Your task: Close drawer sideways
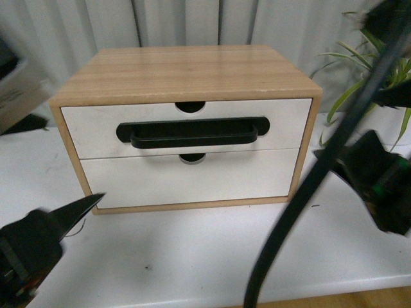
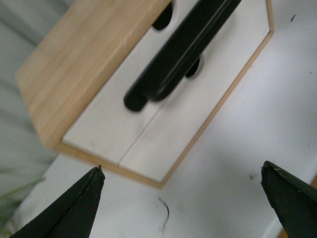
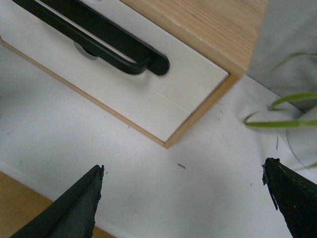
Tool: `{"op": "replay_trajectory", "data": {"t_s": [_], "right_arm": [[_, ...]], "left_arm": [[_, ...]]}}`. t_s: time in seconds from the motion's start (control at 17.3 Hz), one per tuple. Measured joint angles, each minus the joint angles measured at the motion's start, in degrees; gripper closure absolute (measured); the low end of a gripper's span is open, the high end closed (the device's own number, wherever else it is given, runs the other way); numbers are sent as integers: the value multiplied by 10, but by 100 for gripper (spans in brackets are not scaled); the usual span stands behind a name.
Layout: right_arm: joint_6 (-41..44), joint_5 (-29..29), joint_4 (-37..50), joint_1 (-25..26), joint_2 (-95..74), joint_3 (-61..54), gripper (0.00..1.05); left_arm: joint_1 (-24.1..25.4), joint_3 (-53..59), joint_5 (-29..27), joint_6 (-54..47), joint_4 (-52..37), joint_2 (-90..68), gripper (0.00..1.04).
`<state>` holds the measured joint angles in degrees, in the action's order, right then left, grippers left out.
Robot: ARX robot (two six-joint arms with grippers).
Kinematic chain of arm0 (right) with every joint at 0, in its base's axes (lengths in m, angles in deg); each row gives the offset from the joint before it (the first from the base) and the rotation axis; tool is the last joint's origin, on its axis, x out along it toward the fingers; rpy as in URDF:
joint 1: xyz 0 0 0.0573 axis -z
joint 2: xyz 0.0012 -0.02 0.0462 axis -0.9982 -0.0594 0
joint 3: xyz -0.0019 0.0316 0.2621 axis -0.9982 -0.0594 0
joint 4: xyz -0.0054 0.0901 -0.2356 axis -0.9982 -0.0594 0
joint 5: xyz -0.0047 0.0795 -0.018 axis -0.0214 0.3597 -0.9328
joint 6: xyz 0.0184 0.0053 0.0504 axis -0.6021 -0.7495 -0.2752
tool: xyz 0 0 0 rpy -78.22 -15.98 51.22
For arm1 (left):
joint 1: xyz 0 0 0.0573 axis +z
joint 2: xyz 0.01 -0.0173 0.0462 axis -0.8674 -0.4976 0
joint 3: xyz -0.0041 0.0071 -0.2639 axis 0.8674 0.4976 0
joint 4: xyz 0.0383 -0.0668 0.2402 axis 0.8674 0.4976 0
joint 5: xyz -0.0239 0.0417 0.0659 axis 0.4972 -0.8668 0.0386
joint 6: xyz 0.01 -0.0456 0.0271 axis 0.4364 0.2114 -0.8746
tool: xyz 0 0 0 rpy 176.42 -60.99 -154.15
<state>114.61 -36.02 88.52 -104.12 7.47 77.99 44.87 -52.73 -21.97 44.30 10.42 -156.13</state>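
A wooden cabinet point(image 1: 186, 67) stands on the white table point(image 1: 192, 256). Its upper drawer point(image 1: 90, 125) has a white front, a long black bar handle point(image 1: 192, 133) and a semicircular notch point(image 1: 190, 106). Its front looks level with the plain lower drawer front point(image 1: 192, 183). My left gripper point(image 1: 83, 205) is open and empty, low in front of the cabinet's lower left corner. My right gripper point(image 1: 379, 186) is open and empty, to the right of the cabinet. The left wrist view shows the drawer point(image 2: 109, 124) and handle point(image 2: 178, 54) beyond my open gripper point(image 2: 182, 168). The right wrist view shows the same drawer point(image 3: 193, 79) beyond the right gripper point(image 3: 184, 166).
A potted plant point(image 1: 379, 70) stands behind and right of the cabinet, close to my right arm. A black cable point(image 1: 302, 199) hangs across the front view, right of centre. Parts of my left arm and gripper show at the far left. The table's white front edge point(image 3: 20, 203) is near.
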Motion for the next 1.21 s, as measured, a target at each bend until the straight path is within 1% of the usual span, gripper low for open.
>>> {"op": "replay_trajectory", "data": {"t_s": [0.12,0.23,0.29,0.35,0.4,0.52,0.64,0.69,0.75,0.81,0.87,0.93,0.98,1.04,1.1,1.21], "right_arm": [[-37,-45,-12,-2,128,-93,6],[-87,-101,-47,-20,261,-166,6],[-113,-123,-79,-20,322,-194,6],[-139,-139,-100,-21,373,-214,6],[-163,-164,-62,-19,415,-239,6],[-168,-210,-12,-10,432,-256,6],[-169,-211,-14,-9,431,-257,6],[-172,-212,1,-9,430,-260,7],[-200,-211,90,-1,432,-290,17],[-223,-201,120,14,450,-312,26],[-239,-185,115,35,469,-322,37],[-248,-174,104,49,486,-325,47],[-252,-160,96,61,502,-328,56],[-256,-149,89,70,514,-330,65],[-258,-135,75,81,527,-334,76],[-259,-120,58,99,553,-341,94]], "left_arm": [[43,83,-2,58,47,149,7],[100,135,15,118,132,310,7],[127,155,31,150,185,390,7],[155,172,41,174,219,460,7],[186,189,60,211,233,515,7],[204,205,61,238,238,540,7],[202,205,66,243,238,540,7],[202,205,64,245,235,540,7],[173,223,0,279,169,556,16],[151,223,-41,312,134,574,25],[151,222,-59,335,135,595,36],[151,222,-71,350,205,630,45],[154,223,-69,359,244,664,54],[154,222,-69,362,224,673,63],[154,223,-70,366,235,674,74],[153,223,-70,371,237,674,92]]}}
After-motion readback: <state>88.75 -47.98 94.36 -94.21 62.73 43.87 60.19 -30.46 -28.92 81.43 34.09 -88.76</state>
